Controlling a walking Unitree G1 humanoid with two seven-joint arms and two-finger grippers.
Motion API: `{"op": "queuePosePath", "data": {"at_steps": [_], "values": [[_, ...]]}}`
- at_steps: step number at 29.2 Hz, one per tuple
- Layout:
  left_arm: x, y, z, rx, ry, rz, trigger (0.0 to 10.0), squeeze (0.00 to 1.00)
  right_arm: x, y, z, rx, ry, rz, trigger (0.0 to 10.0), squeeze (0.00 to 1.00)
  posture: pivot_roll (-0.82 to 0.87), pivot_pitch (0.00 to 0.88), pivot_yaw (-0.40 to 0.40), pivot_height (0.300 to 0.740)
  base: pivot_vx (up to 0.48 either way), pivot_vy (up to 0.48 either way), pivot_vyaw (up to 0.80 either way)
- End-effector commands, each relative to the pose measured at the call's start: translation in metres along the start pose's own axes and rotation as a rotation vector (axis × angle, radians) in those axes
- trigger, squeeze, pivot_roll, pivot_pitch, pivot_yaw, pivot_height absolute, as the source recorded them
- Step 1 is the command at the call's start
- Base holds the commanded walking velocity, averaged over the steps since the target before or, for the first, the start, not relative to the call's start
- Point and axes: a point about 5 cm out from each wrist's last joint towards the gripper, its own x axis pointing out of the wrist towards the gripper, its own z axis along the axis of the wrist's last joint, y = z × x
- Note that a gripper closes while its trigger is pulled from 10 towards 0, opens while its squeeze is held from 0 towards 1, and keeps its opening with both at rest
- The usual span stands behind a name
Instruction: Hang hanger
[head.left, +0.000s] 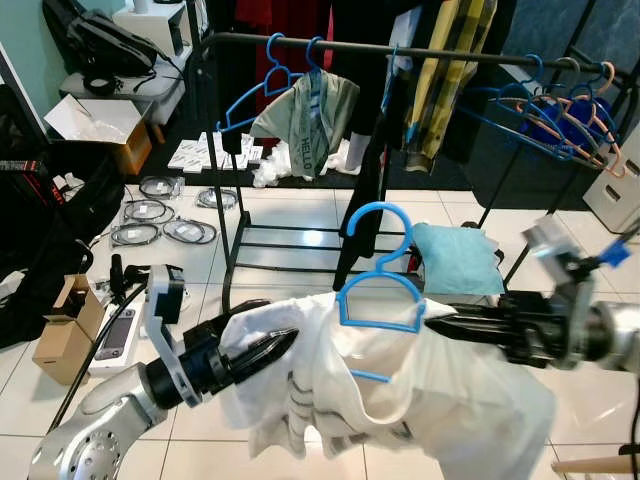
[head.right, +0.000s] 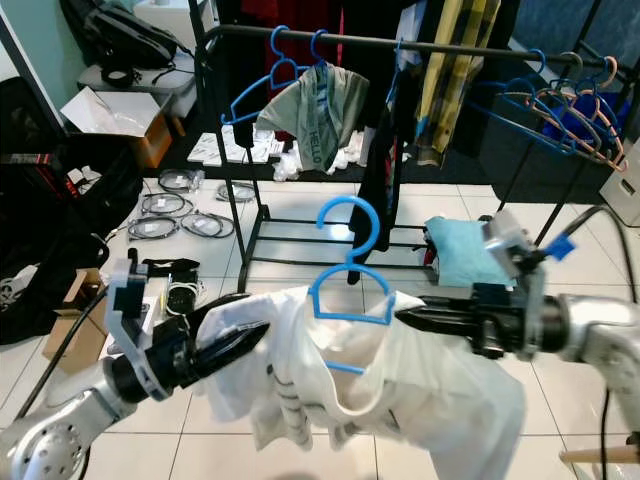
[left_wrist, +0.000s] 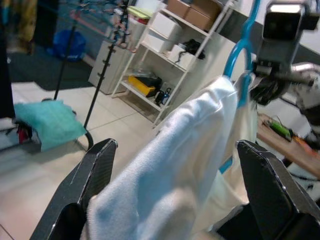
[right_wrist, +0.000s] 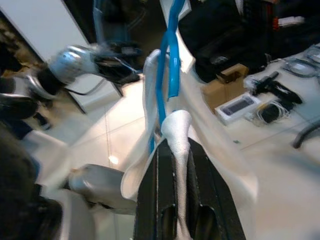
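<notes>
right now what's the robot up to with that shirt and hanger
The robot holds a white shirt on a blue hanger in front of the black clothes rack. The right gripper is shut on the shirt's cloth at one end of the hanger. The left gripper sits at the shirt's other side, fingers spread with cloth between them. The hanger's hook is below the rail, not yet hung.

The blue hanger's (head.left: 378, 290) lower bar sinks inside the white garment (head.left: 400, 390), whose hem runs off the bottom edge. The left gripper's (head.left: 268, 348) fingertips are spread on either side of the cloth. The right gripper (right_wrist: 176, 150) seems pinched on fabric, the hanger's arm perhaps caught within.
</notes>
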Motion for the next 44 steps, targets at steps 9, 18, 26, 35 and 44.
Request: {"op": "queuePosePath", "data": {"at_steps": [9, 18, 26, 35, 44], "values": [[-0.004, 0.013, -0.004, 0.062, 0.025, 0.076, 10.0, 0.0, -0.007, 0.016, 0.027, -0.04, -0.049, 0.13, 0.0, 0.0, -0.08, 0.092, -0.025, 0.74, 0.0, 0.0, 0.0], [-0.005, 0.018, 0.009, 0.122, -0.003, 0.069, 10.0, 0.0, -0.014, 0.014, 0.029, -0.044, -0.01, 0.118, 0.0, 0.0, -0.08, 0.087, -0.032, 0.74, 0.0, 0.0, 0.0], [0.0, 0.013, 0.009, 0.089, -0.014, 0.03, 10.0, 0.0, -0.016, 0.015, 0.033, -0.044, -0.007, 0.11, 0.0, 0.0, -0.07, 0.084, -0.036, 0.74, 0.0, 0.0, 0.0], [-0.006, 0.019, 0.012, 0.093, -0.022, 0.033, 0.0, 0.0, -0.019, 0.013, 0.036, -0.054, -0.001, 0.105, 0.0, 0.0, -0.08, 0.086, -0.035, 0.74, 0.0, 0.0, 0.0], [-0.004, 0.02, 0.013, 0.087, -0.023, 0.038, 10.0, 0.0, -0.021, 0.013, 0.036, -0.056, 0.0, 0.099, 0.0, 0.0, -0.08, 0.084, -0.035, 0.74, 0.0, 0.0, 0.0]]}}
